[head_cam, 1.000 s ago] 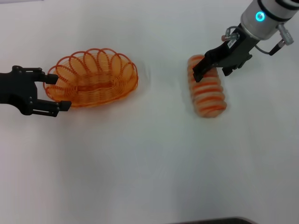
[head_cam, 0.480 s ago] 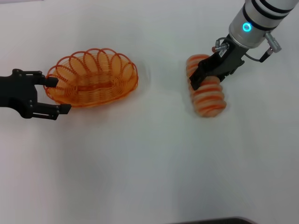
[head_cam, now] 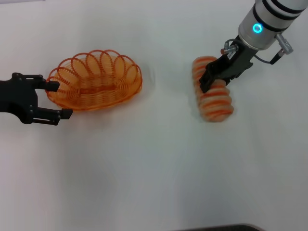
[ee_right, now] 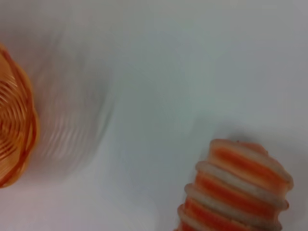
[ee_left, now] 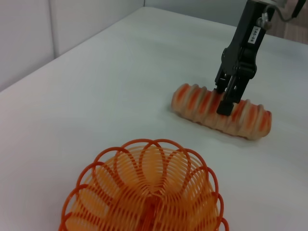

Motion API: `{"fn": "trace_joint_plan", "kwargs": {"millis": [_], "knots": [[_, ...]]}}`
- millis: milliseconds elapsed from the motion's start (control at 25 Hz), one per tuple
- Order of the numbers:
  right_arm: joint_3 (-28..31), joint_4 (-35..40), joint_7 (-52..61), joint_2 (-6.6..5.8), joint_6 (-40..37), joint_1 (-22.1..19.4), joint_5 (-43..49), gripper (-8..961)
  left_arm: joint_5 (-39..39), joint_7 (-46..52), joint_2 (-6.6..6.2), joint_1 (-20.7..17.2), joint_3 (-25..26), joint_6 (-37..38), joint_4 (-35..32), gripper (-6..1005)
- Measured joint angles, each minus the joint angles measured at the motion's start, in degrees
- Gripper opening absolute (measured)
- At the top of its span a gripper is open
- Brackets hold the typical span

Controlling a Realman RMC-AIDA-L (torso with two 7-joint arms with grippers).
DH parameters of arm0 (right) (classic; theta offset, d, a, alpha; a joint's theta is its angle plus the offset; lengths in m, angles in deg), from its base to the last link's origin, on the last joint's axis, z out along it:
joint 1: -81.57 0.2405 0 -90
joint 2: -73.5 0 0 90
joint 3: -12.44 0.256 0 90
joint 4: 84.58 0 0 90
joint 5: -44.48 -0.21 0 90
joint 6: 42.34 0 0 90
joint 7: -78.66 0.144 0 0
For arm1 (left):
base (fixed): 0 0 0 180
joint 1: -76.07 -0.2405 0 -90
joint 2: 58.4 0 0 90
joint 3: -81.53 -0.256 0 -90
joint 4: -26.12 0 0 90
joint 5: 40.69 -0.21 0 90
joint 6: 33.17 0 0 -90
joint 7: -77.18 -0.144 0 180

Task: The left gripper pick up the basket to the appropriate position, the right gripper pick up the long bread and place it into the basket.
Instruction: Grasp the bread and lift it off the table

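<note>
Right gripper (head_cam: 208, 83) fingers straddle long bread (head_cam: 212, 91) crosswise; left gripper (head_cam: 57, 100) fingers apart.

From the right wrist, the basket (ee_right: 17, 130) is cut by the frame edge and blurred; the long bread (ee_right: 236, 192) runs off too, perhaps half hidden.

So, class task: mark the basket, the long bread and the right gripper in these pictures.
basket (head_cam: 96, 101): head view, near side wall.
long bread (head_cam: 217, 103): head view, ridged top towards its near end.
right gripper (ee_left: 226, 98): left wrist view, between its fingertips, over the loaf.
</note>
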Motion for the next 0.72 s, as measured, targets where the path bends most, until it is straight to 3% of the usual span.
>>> {"fn": "trace_joint_plan", "kwargs": {"millis": [400,720], "knots": [[0.10,4.65,-1.53,-0.27,-0.25,-3.48,-3.24,590,-0.01,0.05,0.23,-0.20,0.03,0.26,-0.10,845],[0.10,6.31,-3.78,-0.43,0.14,-5.19,-5.06,496,0.09,0.35,0.38,-0.06,0.01,1.43,-0.86,845]]}}
